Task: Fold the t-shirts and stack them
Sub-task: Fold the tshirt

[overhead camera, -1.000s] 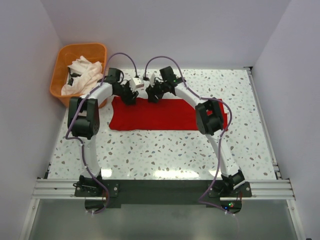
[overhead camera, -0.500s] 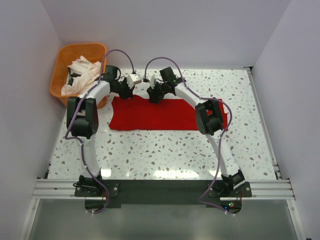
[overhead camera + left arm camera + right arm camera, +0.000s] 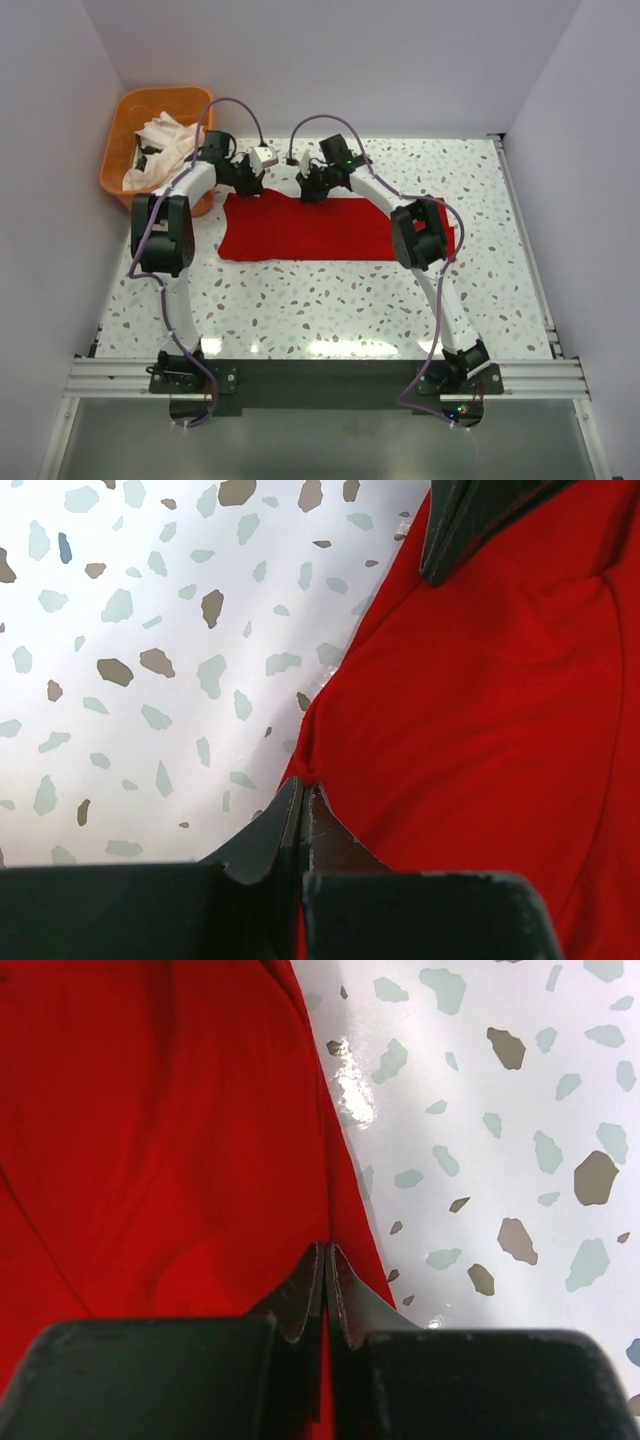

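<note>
A bright red t-shirt [image 3: 330, 230] lies folded into a wide band across the middle of the table. My left gripper [image 3: 248, 186] is shut on its far edge near the left end; in the left wrist view the cloth [image 3: 480, 710] is pinched between the closed fingertips [image 3: 303, 790]. My right gripper [image 3: 308, 190] is shut on the same far edge a little to the right, and the right wrist view shows its closed fingertips on the red cloth [image 3: 160, 1130]. White t-shirts [image 3: 165, 150] lie crumpled in the orange basket.
The orange plastic basket [image 3: 122, 135] stands at the back left corner, close to the left arm. Walls close in the table on the left, back and right. Speckled tabletop [image 3: 330, 300] lies between the red shirt and the arm bases.
Both grippers have closed on the red shirt's far edge. The left gripper has risen a little, and the right gripper has hardly moved.
</note>
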Robot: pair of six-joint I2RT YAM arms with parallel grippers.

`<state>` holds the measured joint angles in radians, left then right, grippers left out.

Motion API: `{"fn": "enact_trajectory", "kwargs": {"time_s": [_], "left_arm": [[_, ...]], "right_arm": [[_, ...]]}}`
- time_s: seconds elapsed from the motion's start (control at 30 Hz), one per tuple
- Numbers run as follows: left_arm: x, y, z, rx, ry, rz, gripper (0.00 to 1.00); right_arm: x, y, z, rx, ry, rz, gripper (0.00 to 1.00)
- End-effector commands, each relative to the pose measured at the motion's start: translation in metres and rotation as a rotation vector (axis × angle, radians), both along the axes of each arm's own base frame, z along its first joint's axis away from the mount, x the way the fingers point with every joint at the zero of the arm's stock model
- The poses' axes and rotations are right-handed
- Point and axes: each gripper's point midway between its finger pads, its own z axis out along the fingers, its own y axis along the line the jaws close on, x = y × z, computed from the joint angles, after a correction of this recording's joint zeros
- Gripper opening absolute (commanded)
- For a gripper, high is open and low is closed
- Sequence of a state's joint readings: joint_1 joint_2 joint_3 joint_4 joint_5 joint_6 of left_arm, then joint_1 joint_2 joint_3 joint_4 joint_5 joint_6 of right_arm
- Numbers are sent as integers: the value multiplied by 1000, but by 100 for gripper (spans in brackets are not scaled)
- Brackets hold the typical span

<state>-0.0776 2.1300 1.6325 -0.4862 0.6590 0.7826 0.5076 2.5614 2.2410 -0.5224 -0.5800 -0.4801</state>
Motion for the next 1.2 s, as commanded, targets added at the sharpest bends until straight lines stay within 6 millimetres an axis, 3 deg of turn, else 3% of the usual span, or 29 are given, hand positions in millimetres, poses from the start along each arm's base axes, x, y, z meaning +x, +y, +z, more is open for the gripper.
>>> {"fn": "enact_trajectory", "kwargs": {"time_s": [0.0, 0.1, 0.33, 0.57, 0.73, 0.83, 0.87, 0.9, 1.17], "left_arm": [[10, 0, 26, -40, -89, -36, 0], [7, 1, 30, -43, -98, -35, 0], [3, 2, 35, -47, -134, -51, 0], [-4, 3, 48, -47, -204, -82, 0], [-13, 4, 47, -43, -206, -100, 0], [-15, 3, 43, -48, -194, -110, 0], [-15, 3, 42, -49, -193, -113, 0], [-16, 2, 41, -50, -190, -115, 0], [-18, 5, 37, -21, -200, -141, 0]], "right_arm": [[0, 5, 54, 68, -79, 33, 0], [-1, 3, 57, 73, -84, 31, 0], [-4, 4, 86, 109, -118, 22, 0], [-11, 3, 88, 93, -135, 44, 0], [-19, 0, 80, 73, -112, 52, 0], [-15, -1, 67, 46, -67, 15, 22], [-10, 1, 72, 54, -66, -1, 25], [-11, -2, 56, 33, -23, -14, 29], [-2, -8, 44, 40, 66, -118, 38]]}}
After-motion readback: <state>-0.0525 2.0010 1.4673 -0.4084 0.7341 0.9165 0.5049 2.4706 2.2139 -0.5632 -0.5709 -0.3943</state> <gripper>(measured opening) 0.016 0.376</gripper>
